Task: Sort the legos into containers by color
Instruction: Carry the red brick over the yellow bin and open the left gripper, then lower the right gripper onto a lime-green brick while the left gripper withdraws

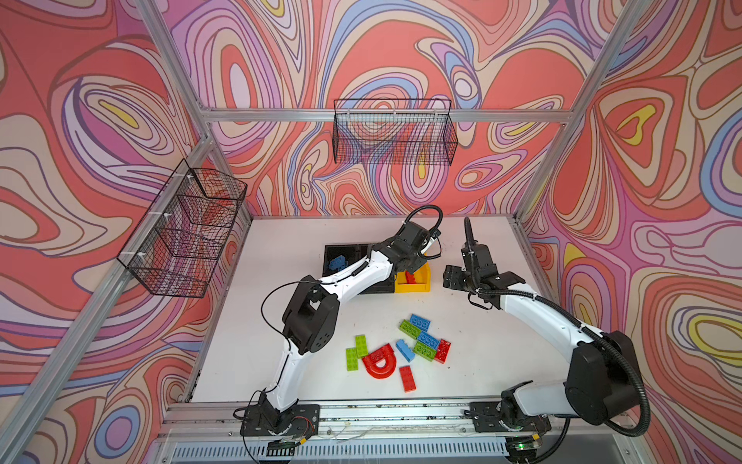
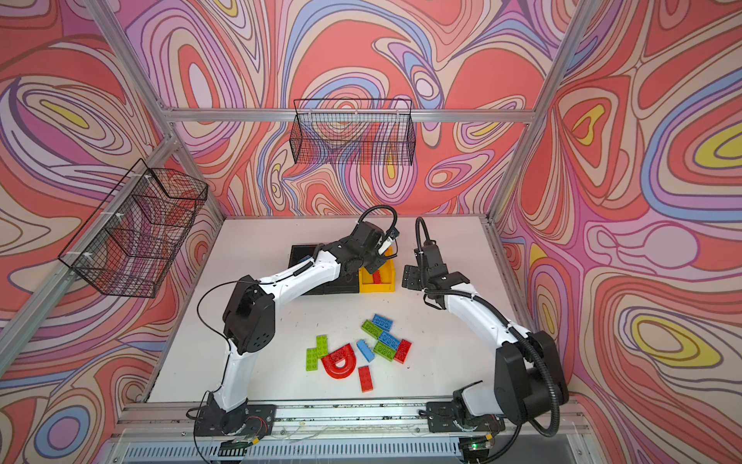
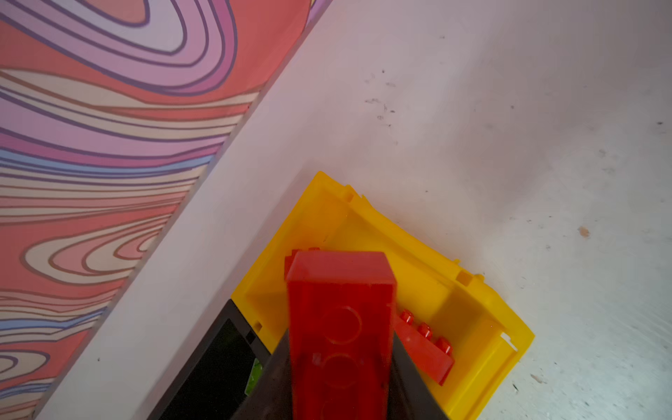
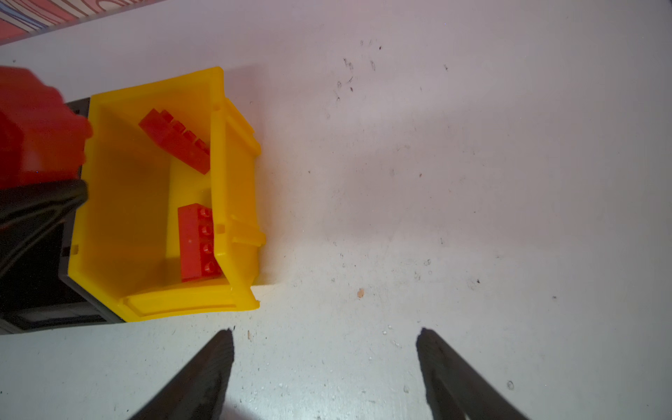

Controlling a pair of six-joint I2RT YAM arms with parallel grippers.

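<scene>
Red lego clamped in left gripper above yellow container; right gripper jaws apart, beside container.

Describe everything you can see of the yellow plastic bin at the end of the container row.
The yellow open-top rectangular plastic bin looks glossy and rigid, with moulded ribs and tabs outside and a lower front lip. It stands upright on the white table, rightmost of the row in both top views, flush against a black plastic bin. Inside, a tilted red studded brick and a second red studded brick rest on the bottom. The left gripper holds a third red brick over it.
</scene>
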